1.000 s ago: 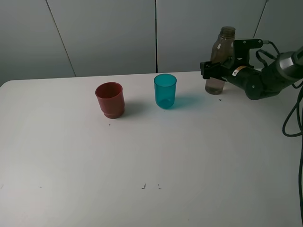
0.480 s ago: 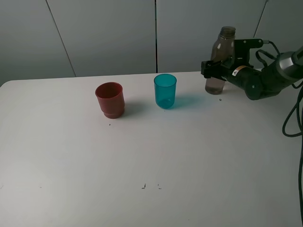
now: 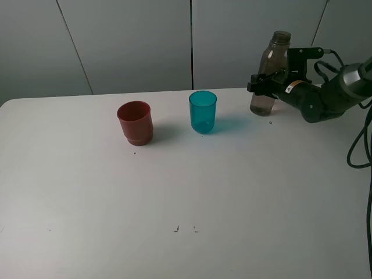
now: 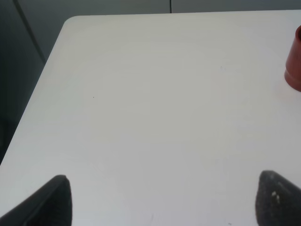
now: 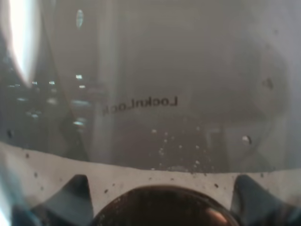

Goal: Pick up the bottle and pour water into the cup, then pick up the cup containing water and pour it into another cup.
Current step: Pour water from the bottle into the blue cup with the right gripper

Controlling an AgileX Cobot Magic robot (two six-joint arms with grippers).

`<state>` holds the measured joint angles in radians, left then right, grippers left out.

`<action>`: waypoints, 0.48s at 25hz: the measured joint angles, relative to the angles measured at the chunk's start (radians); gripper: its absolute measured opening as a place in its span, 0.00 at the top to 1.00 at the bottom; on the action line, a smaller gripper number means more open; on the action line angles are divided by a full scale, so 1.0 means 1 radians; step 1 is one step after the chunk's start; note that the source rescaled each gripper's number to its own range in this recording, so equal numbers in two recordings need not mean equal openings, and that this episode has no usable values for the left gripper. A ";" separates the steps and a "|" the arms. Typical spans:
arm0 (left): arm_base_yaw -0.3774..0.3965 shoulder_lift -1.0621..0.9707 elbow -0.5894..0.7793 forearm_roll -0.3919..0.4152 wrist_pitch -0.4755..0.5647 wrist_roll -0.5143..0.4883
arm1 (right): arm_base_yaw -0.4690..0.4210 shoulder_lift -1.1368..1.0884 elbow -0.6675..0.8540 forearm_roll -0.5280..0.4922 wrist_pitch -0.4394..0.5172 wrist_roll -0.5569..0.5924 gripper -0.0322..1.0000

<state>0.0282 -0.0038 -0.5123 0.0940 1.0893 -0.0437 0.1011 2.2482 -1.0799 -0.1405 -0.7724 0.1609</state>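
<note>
Your right hand (image 3: 264, 83) is clenched on the bottle (image 3: 273, 55), with the jaws closed around the middle of its smoky grey-brown body. You have it at the far right of the tabletop (image 3: 174, 192), near the back edge, with its open threaded neck uppermost and its top leaning slightly to the right. You cannot tell from the high view whether its base is resting on the surface or just clear of it. Your right wrist camera is filled by the bottle wall pressed up close, where you can read reversed lettering through the plastic and see small droplets or bubbles lower down. To the left of the bottle, and apart from it, the teal cup (image 3: 203, 111) stands upright. Further left again, the red cup (image 3: 135, 122) stands upright on its narrower base, with a clear gap between the two cups. Your left hand (image 4: 162, 197) is released, its two dark fingertips (image 4: 56, 197) spread wide over bare tabletop near the left corner, with only the edge of the red cup showing at the side of its camera view
</note>
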 joint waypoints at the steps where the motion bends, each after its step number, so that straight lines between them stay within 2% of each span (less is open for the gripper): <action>1: 0.000 0.000 0.000 0.000 0.000 0.000 | 0.000 0.000 0.000 0.000 0.000 0.000 0.97; 7: 0.000 0.000 0.000 0.000 0.000 0.000 | 0.000 0.000 0.000 -0.022 0.002 -0.011 0.97; 12: 0.000 0.000 0.000 0.000 0.000 0.000 | -0.002 -0.032 0.000 -0.083 0.052 -0.021 0.97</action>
<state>0.0282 -0.0038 -0.5123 0.0940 1.0893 -0.0437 0.0994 2.2158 -1.0799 -0.2237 -0.7200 0.1402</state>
